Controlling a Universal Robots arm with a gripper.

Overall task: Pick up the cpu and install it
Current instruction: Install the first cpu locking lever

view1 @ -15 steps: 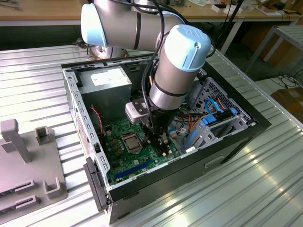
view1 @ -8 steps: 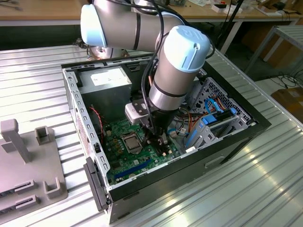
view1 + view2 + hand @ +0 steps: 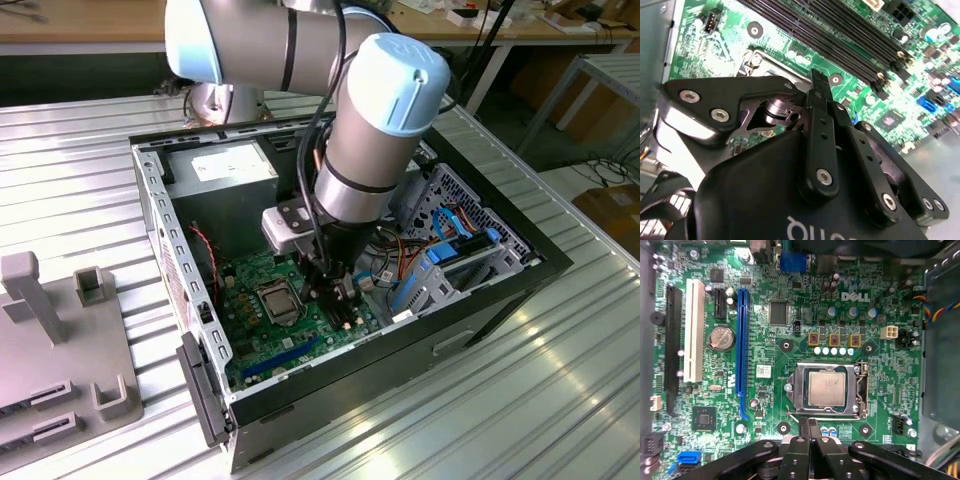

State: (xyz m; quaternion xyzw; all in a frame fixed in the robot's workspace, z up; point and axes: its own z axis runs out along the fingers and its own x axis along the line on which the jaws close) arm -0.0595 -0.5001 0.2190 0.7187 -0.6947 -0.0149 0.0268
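Note:
The cpu (image 3: 826,388) is a small square chip with a silver-grey face, lying flat inside the metal-framed socket (image 3: 796,390) on the green motherboard (image 3: 765,405). In the exterior view the cpu (image 3: 278,300) sits in the socket in the middle of the board, inside the open computer case (image 3: 500,290). My gripper (image 3: 808,426) hovers just off one edge of the socket, its two black fingers pressed together with nothing between them. The gripper (image 3: 328,288) hangs low in the case, to the exterior view's right of the socket. Its fingers (image 3: 817,95) point down at the board in the second wrist view.
Long black memory slots (image 3: 840,35) run beside the socket. A blue expansion slot (image 3: 742,340) and a white one (image 3: 692,330) lie farther off. Coloured cables and a blue drive bracket (image 3: 420,285) crowd the case's right. A grey fixture (image 3: 60,340) stands on the ribbed table.

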